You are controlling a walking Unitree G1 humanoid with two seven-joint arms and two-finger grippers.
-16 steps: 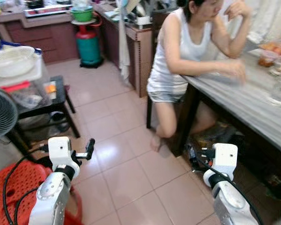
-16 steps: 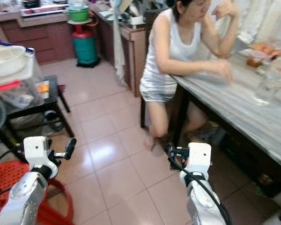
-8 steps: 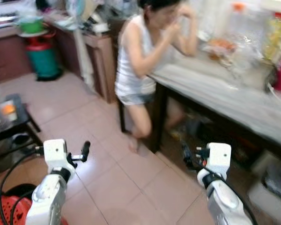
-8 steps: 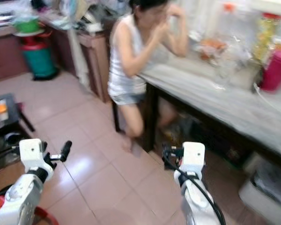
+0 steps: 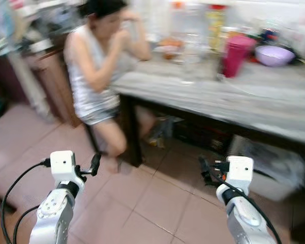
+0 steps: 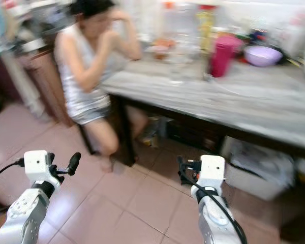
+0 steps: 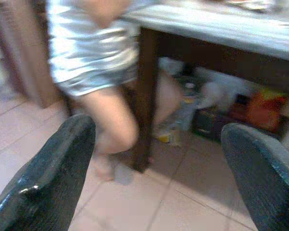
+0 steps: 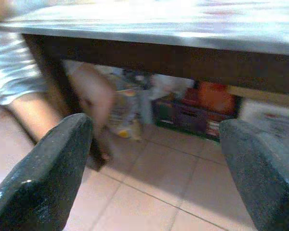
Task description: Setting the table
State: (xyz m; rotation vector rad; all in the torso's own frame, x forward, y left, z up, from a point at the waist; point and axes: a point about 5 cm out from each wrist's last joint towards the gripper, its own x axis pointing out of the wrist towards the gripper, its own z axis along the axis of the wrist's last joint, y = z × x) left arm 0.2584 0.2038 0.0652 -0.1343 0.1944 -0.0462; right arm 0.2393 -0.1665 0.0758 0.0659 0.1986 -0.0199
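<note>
A: Counter ahead is where the setting happens, but start close in. Where are the arms?

B: Both are raised low over the tiled floor. The left gripper and right gripper each hold nothing; the wrist views show both pairs of jaws spread well apart.

A: What has changed?

B: The whole picture has swung. A second ago the head looked at a kitchen floor, a side stand and a gas bottle, with the counter at the right edge. Now the counter runs across the middle. That is the camera turning, not the things moving. I'd judge the robot is squaring up to its work surface, with nothing picked up yet.

A: And what sits on it?

B: Toward the far side, a pink cup, a lilac bowl, and clear bottles, blurred. The near strip looks bare.

A: Anything in the way?

B: A person sits at the counter's left end, elbows on it, knee beside the dark leg. Boxes and clutter are stowed underneath, so approaching from the right looks safer.
</note>
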